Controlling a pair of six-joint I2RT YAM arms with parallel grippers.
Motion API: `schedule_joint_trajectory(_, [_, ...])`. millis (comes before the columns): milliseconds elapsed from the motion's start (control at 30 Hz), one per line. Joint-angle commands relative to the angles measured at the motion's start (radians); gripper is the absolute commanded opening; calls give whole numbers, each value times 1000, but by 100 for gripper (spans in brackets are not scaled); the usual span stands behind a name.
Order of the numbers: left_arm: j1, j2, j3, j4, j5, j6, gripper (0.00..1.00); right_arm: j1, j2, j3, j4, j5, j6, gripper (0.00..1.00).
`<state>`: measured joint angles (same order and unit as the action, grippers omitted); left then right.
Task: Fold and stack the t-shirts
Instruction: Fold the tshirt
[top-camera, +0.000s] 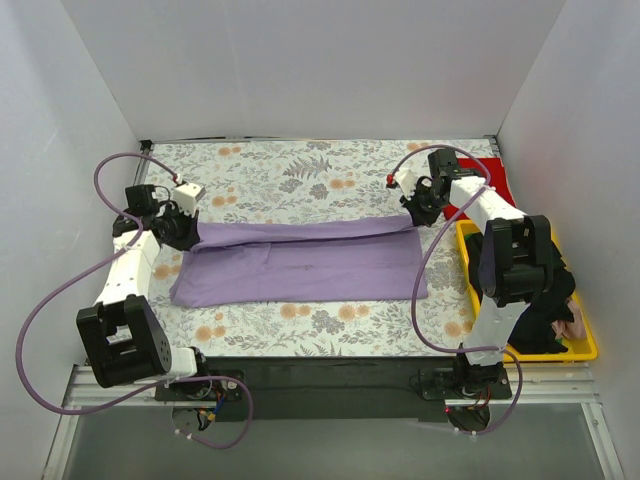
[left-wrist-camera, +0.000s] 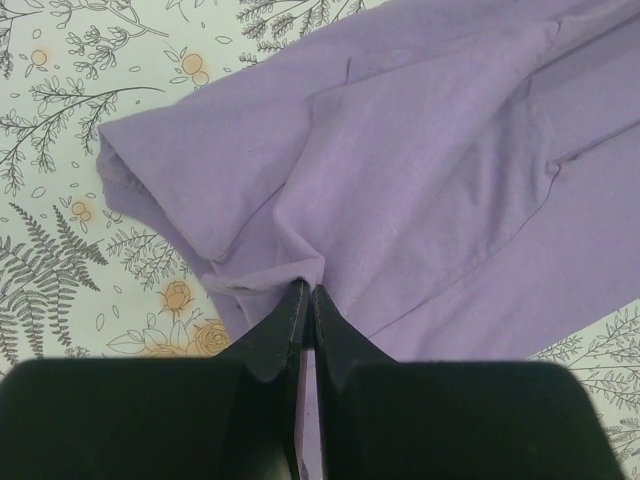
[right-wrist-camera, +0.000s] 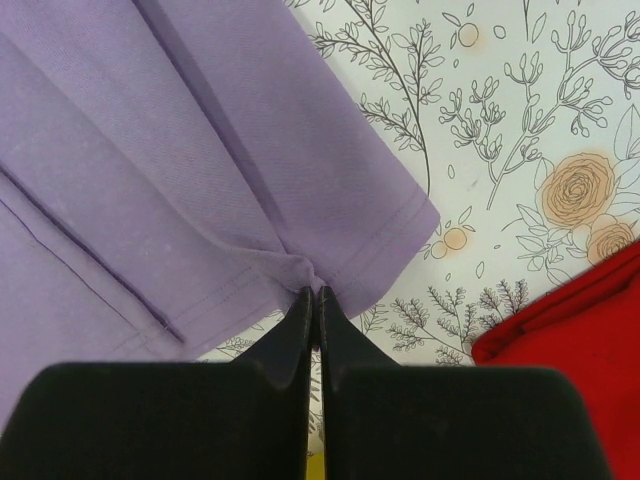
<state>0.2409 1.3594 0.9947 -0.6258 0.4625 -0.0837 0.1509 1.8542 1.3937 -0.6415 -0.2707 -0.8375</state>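
The lavender-purple t-shirt (top-camera: 300, 262) lies stretched left to right across the floral cloth, folded lengthwise. My left gripper (top-camera: 186, 232) is shut on its left end; the left wrist view shows the purple cloth (left-wrist-camera: 400, 160) bunched at the closed fingertips (left-wrist-camera: 297, 300). My right gripper (top-camera: 418, 212) is shut on the shirt's right hem; the right wrist view shows the hem (right-wrist-camera: 200, 180) pinched at the closed tips. The bright red t-shirt (top-camera: 494, 182) lies at the back right, partly behind the right arm, and shows in the right wrist view (right-wrist-camera: 580, 330).
A grey-and-orange floral-print cloth (top-camera: 290, 170) covers the table. A yellow plastic tray (top-camera: 585, 345) with dark and pink cloth stands at the right, beside the right arm's base. White walls close in the left, back and right.
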Motion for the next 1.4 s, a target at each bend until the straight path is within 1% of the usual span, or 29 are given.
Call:
schedule_joint_trajectory(0, [5,-33,-10,-22,-13,32,0,-5,-26,4,-7,8,-17,1])
schedule_joint_trajectory(267, [5,-20,-64,-6,-33,50,0,7,-58,-58,-10,8,-35,1])
schedule_joint_trajectory(467, [3,-3,-109,1,-48,81,0,19,-35,-84,-10,33,-43,1])
schedule_joint_trajectory(600, [5,23,-126,-29,-59,128,0,26,-20,-84,-52,31,-60,1])
schedule_joint_trajectory(700, [5,23,-123,-64,-56,157,0,29,-39,-88,-76,34,-66,3])
schedule_joint_trajectory(767, [3,26,-104,-96,-42,197,3,29,-50,-85,-80,41,-66,4])
schedule_joint_trajectory(800, [5,27,-97,-130,-41,203,7,29,-52,-82,-83,50,-66,6])
schedule_joint_trajectory(867, [6,40,-53,-173,-24,232,12,27,-58,-64,-105,57,-68,11])
schedule_joint_trajectory(900, [6,44,-38,-211,-18,260,17,27,-56,-58,-115,64,-71,14])
schedule_joint_trajectory(933, [9,55,-18,-228,-6,266,21,26,-58,-39,-139,64,-72,17])
schedule_joint_trajectory(967, [9,66,25,-270,5,274,23,24,-56,-29,-153,64,-72,28])
schedule_joint_trajectory(1000, [11,78,53,-293,17,295,28,24,-56,-16,-179,54,-74,30])
schedule_joint_trajectory(1033, [11,105,77,-314,28,300,36,22,-59,-6,-187,50,-72,32])
schedule_joint_trajectory(1067, [9,119,123,-333,42,299,38,21,-59,16,-190,47,-60,36])
schedule_joint_trajectory(1167, [9,161,172,-328,94,266,43,21,-49,60,-214,19,-35,41])
schedule_joint_trajectory(1267, [-15,204,212,-308,111,217,46,24,-20,90,-228,-5,-9,41])
schedule_joint_trajectory(1367, [-48,277,252,-276,133,165,49,30,25,125,-251,-24,23,39])
